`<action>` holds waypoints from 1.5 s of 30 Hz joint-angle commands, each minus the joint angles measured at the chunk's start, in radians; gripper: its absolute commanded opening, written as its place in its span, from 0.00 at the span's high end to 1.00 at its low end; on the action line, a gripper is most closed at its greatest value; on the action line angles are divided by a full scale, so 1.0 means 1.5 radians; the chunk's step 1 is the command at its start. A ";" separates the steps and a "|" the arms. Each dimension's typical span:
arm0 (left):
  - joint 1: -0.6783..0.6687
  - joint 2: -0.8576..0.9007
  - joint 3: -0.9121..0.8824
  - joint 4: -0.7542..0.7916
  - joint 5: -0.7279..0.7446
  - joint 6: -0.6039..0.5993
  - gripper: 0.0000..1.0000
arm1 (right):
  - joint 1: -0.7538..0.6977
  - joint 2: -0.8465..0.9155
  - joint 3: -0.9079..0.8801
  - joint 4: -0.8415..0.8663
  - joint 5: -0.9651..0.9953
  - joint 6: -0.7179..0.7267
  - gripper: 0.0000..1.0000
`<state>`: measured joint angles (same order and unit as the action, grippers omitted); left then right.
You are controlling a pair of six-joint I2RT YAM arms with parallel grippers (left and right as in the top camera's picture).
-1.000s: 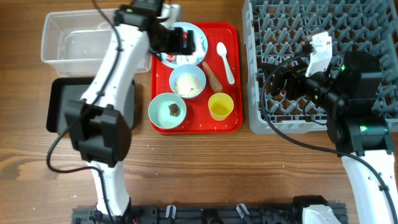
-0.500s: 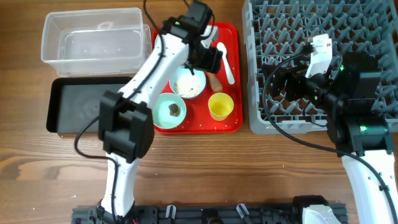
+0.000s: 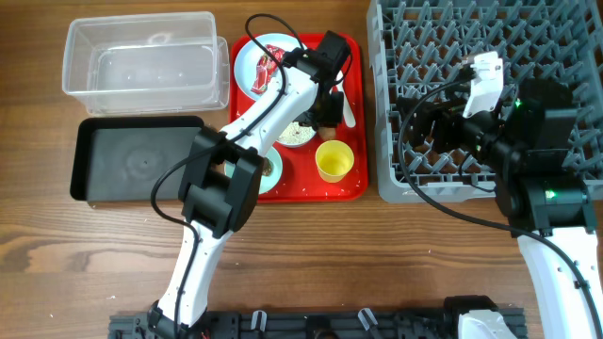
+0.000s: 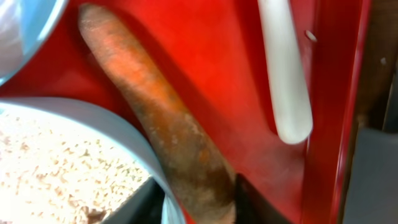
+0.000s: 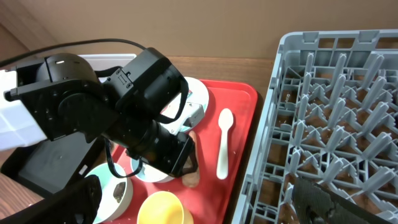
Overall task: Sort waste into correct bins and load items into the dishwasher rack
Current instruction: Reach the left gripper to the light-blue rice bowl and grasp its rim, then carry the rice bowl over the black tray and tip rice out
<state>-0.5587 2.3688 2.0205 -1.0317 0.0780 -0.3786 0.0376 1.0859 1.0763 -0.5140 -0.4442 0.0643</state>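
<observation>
An orange-brown carrot-like stick [image 4: 155, 118] lies on the red tray beside the rice bowl [image 4: 93, 115]. My left gripper [image 4: 196, 202] has its fingers closed in on the stick's near end. The bowl's rim sits between the jaws too. From overhead the left gripper [image 3: 325, 111] covers most of the stick. A white spoon [image 4: 286, 68] lies to the right of the stick. The red wrapper [image 3: 275, 55] rests on the light-blue plate [image 3: 252, 71]. My right gripper [image 3: 417, 118] hovers open over the grey rack [image 3: 382, 141], holding nothing.
On the red tray [image 3: 353, 184] stand a yellow cup [image 3: 334, 160] and a mint bowl with a dark lump [image 3: 270, 168]. The clear tub [image 3: 141, 56] and black tray [image 3: 141, 160] sit at the left.
My left arm swung right from the plate across the tray to the carrot-like stick and its jaws narrowed around it. The right arm stayed still.
</observation>
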 commanded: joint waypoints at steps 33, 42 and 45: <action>0.101 -0.249 0.007 -0.148 0.109 0.007 0.96 | -0.001 0.014 0.016 0.001 0.007 0.009 0.00; 0.279 -0.273 0.006 -0.272 0.118 0.102 0.96 | -0.001 0.014 0.016 0.002 0.007 0.009 0.00; 0.333 -0.273 0.004 -0.289 0.163 0.150 0.96 | -0.001 0.014 0.016 0.001 0.007 0.010 0.00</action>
<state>-0.1444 1.9781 2.0319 -1.4441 0.2382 -0.2726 0.0376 1.0988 1.0763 -0.5163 -0.4442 0.0677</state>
